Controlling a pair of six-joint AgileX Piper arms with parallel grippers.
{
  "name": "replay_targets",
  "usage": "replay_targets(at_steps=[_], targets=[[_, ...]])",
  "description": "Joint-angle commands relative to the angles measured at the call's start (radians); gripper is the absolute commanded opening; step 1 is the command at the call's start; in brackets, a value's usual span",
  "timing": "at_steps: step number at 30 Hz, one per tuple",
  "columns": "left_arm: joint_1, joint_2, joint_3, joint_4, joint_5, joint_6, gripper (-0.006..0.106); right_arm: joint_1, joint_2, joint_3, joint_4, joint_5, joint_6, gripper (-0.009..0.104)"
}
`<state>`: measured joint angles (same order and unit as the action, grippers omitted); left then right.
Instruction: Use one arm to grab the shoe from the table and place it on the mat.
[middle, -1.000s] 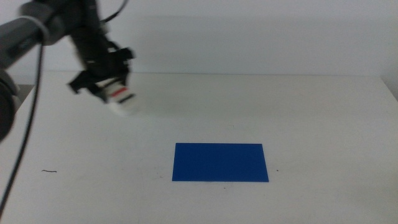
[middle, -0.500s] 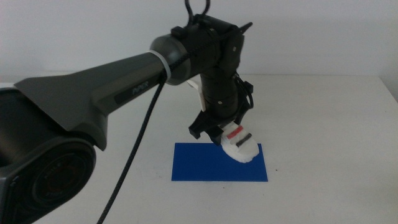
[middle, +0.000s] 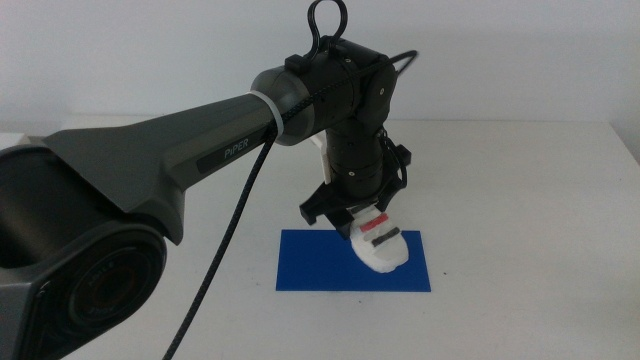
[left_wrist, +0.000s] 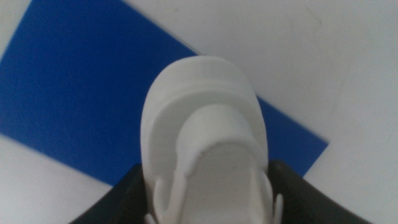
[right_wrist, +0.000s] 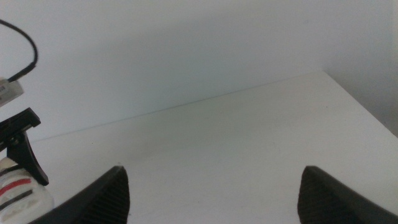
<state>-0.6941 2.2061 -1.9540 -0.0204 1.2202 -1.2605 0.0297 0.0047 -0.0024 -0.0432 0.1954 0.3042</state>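
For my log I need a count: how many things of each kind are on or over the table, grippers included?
Shoe: 1, held over the mat by the left gripper
Mat: 1
Grippers: 2, left gripper over the mat, right gripper waiting over the table
Total: 4

"PiPER" in pale letters along the dark grey link of the left arm (middle: 190, 150).

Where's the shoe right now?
In the middle view, the shoe is clamped in the left gripper, over the right half of the blue mat.
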Motion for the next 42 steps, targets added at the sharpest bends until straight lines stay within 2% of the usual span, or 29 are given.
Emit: replay_targets(at_steps=[1, 9, 11, 13, 16, 19, 22, 30, 42], targets=[[-0.004, -0.007, 0.001, 0.005, 0.001, 0.174, -0.002, 0.0, -0.005, 0.002, -0.006, -0.01, -0.004, 0.079], [-0.004, -0.007, 0.001, 0.02, 0.001, 1.006, -0.002, 0.0, -0.005, 0.002, -0.006, -0.01, -0.004, 0.079], [-0.004, -0.007, 0.001, 0.02, 0.001, 1.162, -0.002, 0.0, -0.005, 0.002, -0.006, -0.01, -0.004, 0.079], [-0.01, -0.005, 0.001, -0.005, 0.001, 1.504, -0.002, 0.0, -0.005, 0.002, -0.006, -0.01, -0.004, 0.079], [-0.022, 0.0, 0.001, -0.005, 0.001, 1.907, -0.002, 0.0, -0.005, 0.002, -0.006, -0.01, -0.004, 0.079], [-0.024, 0.006, 0.001, -0.011, 0.001, 2.178, -0.002, 0.0, -0.005, 0.002, -0.006, -0.01, -0.004, 0.079], [-0.024, 0.006, 0.001, -0.02, 0.001, 2.259, -0.002, 0.0, -0.005, 0.002, -0.006, -0.01, -0.004, 0.079], [-0.024, 0.013, 0.001, -0.069, 0.001, 2.25, -0.002, 0.0, -0.005, 0.002, -0.006, -0.01, -0.004, 0.079], [-0.024, 0.12, 0.003, -0.055, 0.001, 2.239, -0.002, 0.0, -0.005, 0.002, -0.006, -0.01, -0.004, 0.079]])
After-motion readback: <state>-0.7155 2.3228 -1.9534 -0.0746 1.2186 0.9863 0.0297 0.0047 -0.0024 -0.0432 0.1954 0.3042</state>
